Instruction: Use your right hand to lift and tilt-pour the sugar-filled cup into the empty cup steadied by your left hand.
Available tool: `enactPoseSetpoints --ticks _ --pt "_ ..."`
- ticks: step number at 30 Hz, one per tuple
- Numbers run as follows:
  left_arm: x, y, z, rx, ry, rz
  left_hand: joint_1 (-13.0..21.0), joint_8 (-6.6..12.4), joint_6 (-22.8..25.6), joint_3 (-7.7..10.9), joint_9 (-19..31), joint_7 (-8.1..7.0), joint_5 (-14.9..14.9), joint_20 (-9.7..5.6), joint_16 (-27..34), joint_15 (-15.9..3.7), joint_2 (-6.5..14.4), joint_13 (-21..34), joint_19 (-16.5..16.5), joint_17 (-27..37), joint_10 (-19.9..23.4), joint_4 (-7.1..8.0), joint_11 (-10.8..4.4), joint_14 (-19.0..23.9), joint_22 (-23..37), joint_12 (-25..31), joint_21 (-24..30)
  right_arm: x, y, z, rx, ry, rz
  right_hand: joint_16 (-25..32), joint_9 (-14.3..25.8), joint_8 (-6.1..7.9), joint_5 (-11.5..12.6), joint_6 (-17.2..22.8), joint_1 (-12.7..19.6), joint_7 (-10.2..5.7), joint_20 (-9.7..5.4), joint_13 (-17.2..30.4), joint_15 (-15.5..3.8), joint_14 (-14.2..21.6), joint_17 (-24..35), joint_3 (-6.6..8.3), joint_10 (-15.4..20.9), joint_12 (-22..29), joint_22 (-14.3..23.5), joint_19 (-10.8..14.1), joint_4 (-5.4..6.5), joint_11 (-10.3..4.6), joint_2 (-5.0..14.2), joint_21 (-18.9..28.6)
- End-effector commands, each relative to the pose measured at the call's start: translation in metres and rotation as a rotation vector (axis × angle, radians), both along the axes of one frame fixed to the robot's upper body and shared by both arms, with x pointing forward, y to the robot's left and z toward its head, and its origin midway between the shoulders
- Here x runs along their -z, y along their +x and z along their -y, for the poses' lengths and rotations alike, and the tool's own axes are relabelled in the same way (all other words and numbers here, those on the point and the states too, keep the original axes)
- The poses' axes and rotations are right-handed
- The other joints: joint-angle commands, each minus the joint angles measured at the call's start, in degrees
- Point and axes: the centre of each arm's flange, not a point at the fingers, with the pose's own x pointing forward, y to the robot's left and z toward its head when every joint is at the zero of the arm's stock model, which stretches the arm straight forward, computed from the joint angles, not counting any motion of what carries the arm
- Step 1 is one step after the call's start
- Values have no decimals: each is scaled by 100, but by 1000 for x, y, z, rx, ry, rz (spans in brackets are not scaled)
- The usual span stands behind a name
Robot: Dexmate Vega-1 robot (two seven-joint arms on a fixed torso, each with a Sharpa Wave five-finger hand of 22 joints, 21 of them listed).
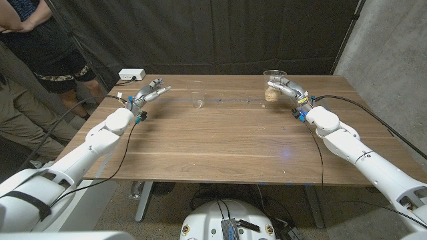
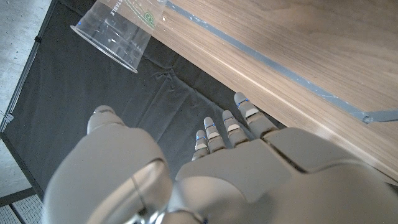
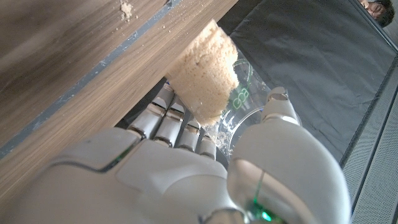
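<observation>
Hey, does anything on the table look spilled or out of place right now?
Yes. In the right wrist view a few sugar grains lie loose on the table near the sugar cup, which the right hand grips. The empty cup stands upright, apart from the open left hand.

Bare tabletop (image 1: 220, 143) lay between the empty cup (image 1: 197, 101) and sugar-filled cup (image 1: 273, 85). White box (image 1: 131, 75) sat at the far left corner, near left hand (image 1: 148, 94).
</observation>
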Motion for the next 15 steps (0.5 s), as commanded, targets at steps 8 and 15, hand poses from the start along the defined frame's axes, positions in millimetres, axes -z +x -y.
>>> enactPoseSetpoints --ticks 8,15 --pt "16 24 8 11 -31 0 -52 65 8 -109 36 -32 64 -20 10 -376 -87 11 65 16 -4 31 -32 30 11 41 58 -7 -7 4 9 -31 -11 -26 33 31 -2 35 10 16 -434 41 -998 67 37 11 57 48 24 -10 19 4 46 51" --pt "26 34 14 19 -42 -21 -85 78 20 -153 43 -38 74 6 9 -380 -103 14 148 19 -1 47 -16 26 12 45 91 -10 -12 6 18 -31 -10 -33 35 29 -2 36 13 14 -434 49 -998 74 48 14 54 49 24 -11 20 5 51 57"
